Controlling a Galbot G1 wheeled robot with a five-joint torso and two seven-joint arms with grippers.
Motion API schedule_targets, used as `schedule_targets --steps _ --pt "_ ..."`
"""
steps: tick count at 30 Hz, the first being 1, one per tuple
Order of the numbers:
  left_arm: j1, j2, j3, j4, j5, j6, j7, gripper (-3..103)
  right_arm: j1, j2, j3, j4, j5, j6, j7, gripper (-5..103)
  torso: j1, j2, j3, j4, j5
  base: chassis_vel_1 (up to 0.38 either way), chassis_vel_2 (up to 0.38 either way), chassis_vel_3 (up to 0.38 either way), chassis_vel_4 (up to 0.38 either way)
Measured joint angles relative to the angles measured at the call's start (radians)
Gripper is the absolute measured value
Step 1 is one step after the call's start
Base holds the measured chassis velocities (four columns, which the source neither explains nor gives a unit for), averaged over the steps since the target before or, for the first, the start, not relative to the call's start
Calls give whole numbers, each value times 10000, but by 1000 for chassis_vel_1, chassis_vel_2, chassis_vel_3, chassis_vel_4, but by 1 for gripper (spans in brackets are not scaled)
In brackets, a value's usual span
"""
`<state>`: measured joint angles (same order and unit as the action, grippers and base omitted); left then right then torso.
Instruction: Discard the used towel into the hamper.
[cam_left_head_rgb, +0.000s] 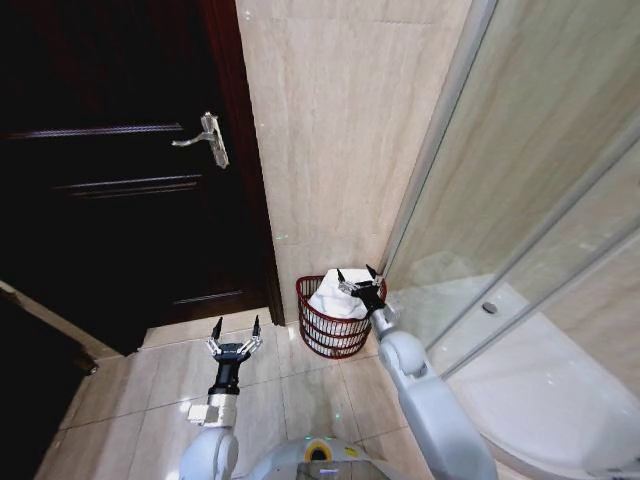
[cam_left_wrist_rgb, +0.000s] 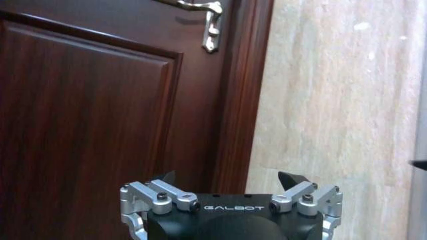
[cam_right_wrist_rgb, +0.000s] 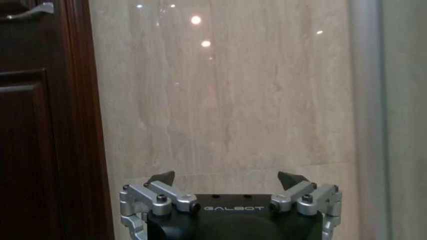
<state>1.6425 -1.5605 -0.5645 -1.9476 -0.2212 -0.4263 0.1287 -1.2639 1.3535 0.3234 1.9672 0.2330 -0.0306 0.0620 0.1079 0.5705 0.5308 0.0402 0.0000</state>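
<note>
Dark wooden door (cam_left_head_rgb: 120, 170) with silver handle (cam_left_head_rgb: 205, 138); beige tiled wall (cam_left_head_rgb: 340, 130); glass shower screen (cam_left_head_rgb: 540, 180); pale floor tiles (cam_left_head_rgb: 150, 390)

The right arm was extended forward, its right gripper (cam_left_head_rgb: 357, 275) raised with fingers spread apart and holding nothing. The left arm was held lower and nearer the body, its left gripper (cam_left_head_rgb: 236, 326) likewise spread wide and empty.
</note>
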Motion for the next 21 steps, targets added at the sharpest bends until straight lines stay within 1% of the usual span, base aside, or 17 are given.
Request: schedule_targets --steps 2,5,6,8,13,16,21 --pt "3 -12 3 -8 -28 4 0 100 -171 55 19 103 -134 93 56 100 0 0 0 0 1 0 0 0 0" --pt "88 56 154 -69 -72 17 9 100 -1043 419 248 546 -1167 631 227 100 0 2 1 1 0 0 0 0 0" --pt "88 56 154 -69 -72 17 9 100 -1043 419 248 546 -1167 631 227 100 0 2 1 1 0 0 0 0 0" --pt "76 93 244 -94 -73 44 19 100 -1360 535 376 740 -1479 739 334 100 1 3 1 1 0 0 0 0 0" --pt "-8 130 267 -106 -67 69 45 100 -1493 476 491 797 -1540 876 615 100 2 3 2 1 0 0 0 0 0" --pt "-38 193 250 -142 -132 93 62 100 -1670 274 536 909 -1528 872 888 100 3 3 3 2 1 0 0 0 0" --pt "-115 228 223 -119 -181 105 53 100 -1985 232 454 1056 -1565 837 933 100 4 4 4 2 1 0 0 0 0"
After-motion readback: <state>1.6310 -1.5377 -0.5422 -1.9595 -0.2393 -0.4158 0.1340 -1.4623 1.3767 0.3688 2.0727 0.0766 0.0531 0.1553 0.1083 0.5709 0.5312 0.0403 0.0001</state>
